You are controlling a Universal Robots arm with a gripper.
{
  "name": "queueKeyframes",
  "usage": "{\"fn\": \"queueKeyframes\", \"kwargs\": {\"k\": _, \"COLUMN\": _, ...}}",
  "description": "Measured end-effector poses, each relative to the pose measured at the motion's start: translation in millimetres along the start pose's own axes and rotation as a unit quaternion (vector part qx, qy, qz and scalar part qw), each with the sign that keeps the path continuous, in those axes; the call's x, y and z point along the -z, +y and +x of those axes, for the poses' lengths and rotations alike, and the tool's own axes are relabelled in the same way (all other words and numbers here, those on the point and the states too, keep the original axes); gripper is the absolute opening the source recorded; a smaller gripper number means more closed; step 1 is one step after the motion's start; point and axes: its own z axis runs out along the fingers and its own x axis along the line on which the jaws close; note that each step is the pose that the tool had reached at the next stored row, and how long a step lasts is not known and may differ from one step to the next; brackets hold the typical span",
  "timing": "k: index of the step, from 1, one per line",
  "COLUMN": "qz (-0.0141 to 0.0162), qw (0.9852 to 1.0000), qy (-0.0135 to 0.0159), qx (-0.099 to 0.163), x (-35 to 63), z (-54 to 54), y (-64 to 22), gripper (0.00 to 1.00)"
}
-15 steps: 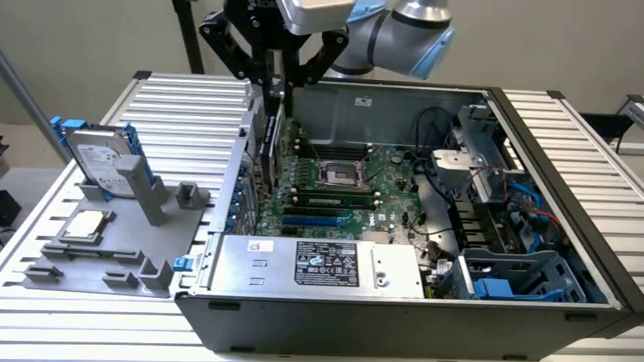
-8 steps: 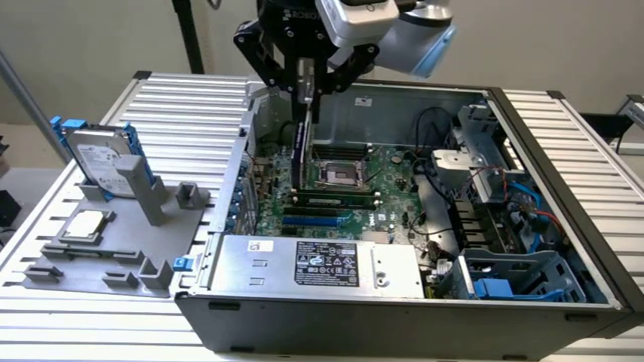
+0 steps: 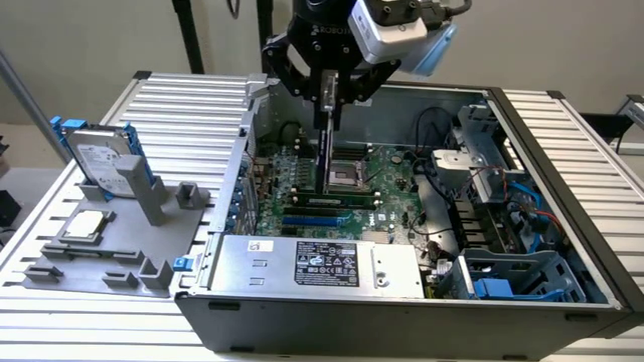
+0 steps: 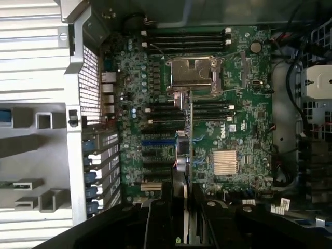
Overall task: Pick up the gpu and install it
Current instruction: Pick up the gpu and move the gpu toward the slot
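Ribbed aluminium table [image 3: 181, 98], pale wall behind. Open dark metal PC case [image 3: 403, 324] w/ green motherboard [image 3: 387, 170] inside. At ext. view's left, grey plastic tray [image 3: 101, 260] w/ hard drive [image 3: 96, 154] on edge and square silver chip [image 3: 83, 224]. Black gripper [image 3: 329, 94] part-closed, clamped on top of gpu [image 3: 324, 151]. Thin flat card, upright, edge-on, over motherboard slots; contact w/ board unclear.

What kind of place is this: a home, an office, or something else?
Most likely a robotics lab or test bench for computer assembly. An open computer case lies on a slatted metal table, a grey fixture holds a hard drive, and a robot's pincer holds the gpu over the motherboard.
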Motion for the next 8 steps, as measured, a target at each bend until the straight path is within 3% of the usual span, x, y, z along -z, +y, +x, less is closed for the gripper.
{"fn": "queueKeyframes", "kwargs": {"k": 8, "qz": 0.0009, "qw": 0.9999, "qy": -0.0004, "qx": 0.011, "x": -14.9, "z": -11.5, "y": 6.2, "gripper": 0.26}}
